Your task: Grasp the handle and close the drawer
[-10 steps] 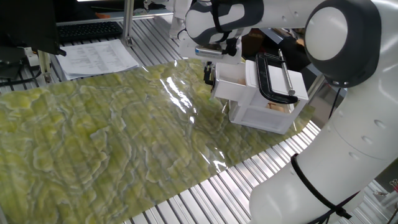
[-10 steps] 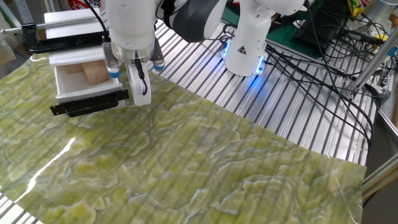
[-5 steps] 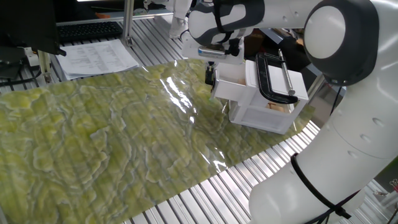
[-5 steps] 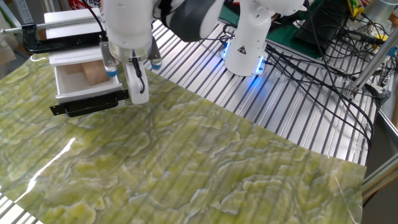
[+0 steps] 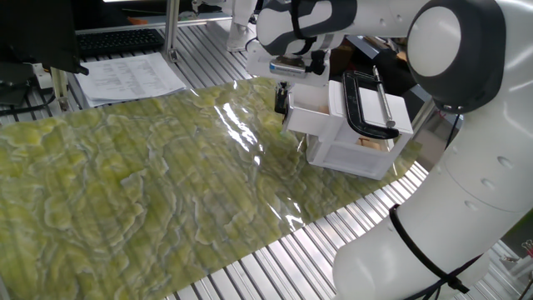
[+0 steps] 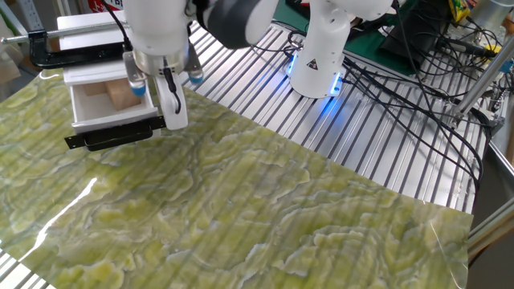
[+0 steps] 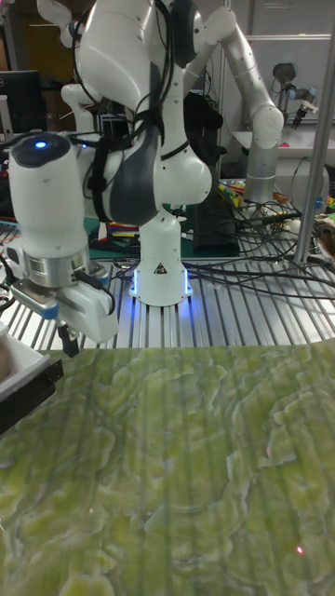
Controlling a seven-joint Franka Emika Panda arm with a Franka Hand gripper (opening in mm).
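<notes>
Fingers (image 6: 165,95) beside handle (image 6: 112,138) | drawer (image 6: 104,104) open | green-patterned mat (image 6: 241,217)

I can read no words, brand names or numbers from where I sit. The sheets of paper (image 5: 133,77) lying past the mat carry printed lines, but they are too small for me to make out. On the robot base (image 6: 317,60) I see a small dark triangular warning sign above the blue glow; its symbol is too small to identify.
</notes>
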